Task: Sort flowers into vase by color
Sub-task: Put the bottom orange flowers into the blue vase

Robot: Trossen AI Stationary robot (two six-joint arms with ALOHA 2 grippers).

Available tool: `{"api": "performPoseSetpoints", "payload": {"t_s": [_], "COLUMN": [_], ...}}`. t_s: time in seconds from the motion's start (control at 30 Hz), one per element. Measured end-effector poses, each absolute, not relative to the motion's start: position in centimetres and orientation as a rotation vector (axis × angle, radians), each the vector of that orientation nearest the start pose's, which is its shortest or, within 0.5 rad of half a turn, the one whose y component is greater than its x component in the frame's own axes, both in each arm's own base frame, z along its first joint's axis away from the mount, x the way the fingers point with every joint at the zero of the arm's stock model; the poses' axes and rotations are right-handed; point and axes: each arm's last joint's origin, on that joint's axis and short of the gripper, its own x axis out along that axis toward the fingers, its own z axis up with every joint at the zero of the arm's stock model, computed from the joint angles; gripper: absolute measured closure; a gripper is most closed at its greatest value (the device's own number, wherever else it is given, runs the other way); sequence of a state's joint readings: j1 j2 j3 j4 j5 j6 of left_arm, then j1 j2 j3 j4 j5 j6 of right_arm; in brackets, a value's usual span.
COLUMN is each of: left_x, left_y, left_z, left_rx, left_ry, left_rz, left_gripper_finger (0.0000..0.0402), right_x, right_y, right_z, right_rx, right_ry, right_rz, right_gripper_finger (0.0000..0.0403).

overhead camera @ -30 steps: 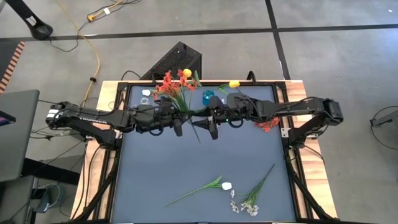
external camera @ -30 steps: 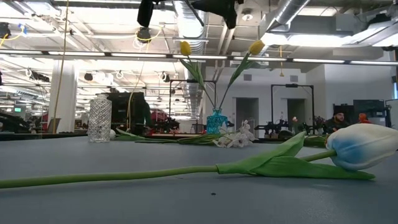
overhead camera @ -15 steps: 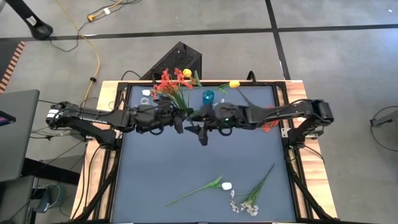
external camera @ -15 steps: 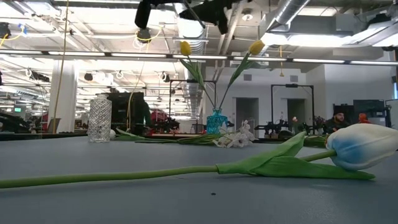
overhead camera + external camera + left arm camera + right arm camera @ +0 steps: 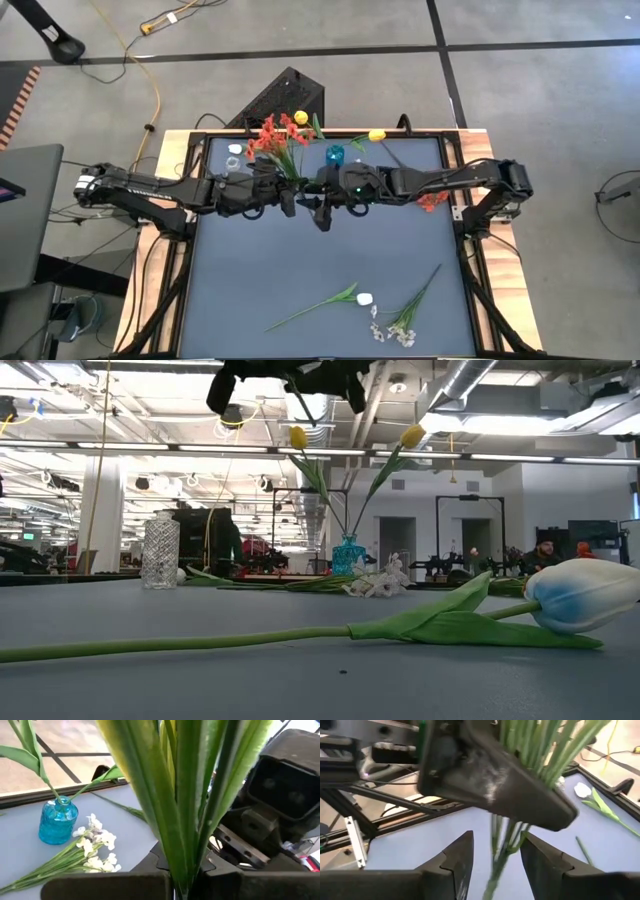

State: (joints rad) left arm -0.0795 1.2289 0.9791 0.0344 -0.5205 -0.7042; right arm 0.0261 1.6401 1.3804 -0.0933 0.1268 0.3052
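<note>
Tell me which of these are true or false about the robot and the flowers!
1. The left gripper is shut on the red flower bunch. True.
2. The blue vase holds yellow flowers. True.
3. The white flower is standing in the clear vase. False: it lies flat on the table.
4. The right gripper is clamped tight on the stems. False: its fingers stand apart on either side of them.

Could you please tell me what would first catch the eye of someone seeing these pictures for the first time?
Probably the two dark arms meeting above the table's far middle: the left gripper is shut on a bunch of red-blossomed flowers on green stems, and the right gripper stands open around the stem ends. Next, the small blue glass vase holding two yellow buds.
</note>
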Motion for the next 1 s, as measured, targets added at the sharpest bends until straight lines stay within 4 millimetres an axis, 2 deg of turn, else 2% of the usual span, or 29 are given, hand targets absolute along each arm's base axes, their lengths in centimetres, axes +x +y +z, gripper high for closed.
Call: {"api": "performPoseSetpoints", "payload": {"t_s": [0.37,0.57,0.7,0.87,1.0], "left_x": [27.4,27.4,27.4,27.1,25.8], "left_y": [-1.0,-1.0,-1.0,-1.0,-0.9], "left_z": [33.0,32.9,32.8,33.1,34.3], "left_rx": [-0.634,-0.632,-0.607,-0.478,-0.459], "left_ry": [0.041,0.049,0.064,0.096,0.064], "left_rz": [0.497,0.51,0.494,0.465,0.449], "left_gripper_finger": [0.0401,0.0394,0.0369,0.0314,0.0258], "right_x": [38.2,38.2,38.2,37.9,37.3], "right_y": [0.5,0.5,0.5,0.5,-0.1], "right_z": [32.9,32.9,32.8,32.6,32.9], "right_rx": [0.27,0.271,0.271,0.293,0.306], "right_ry": [0.311,0.314,0.322,0.365,0.384], "right_rz": [-0.185,-0.186,-0.187,-0.18,-0.187], "right_gripper_finger": [0.0272,0.0333,0.0373,0.0375,0.0375]}}
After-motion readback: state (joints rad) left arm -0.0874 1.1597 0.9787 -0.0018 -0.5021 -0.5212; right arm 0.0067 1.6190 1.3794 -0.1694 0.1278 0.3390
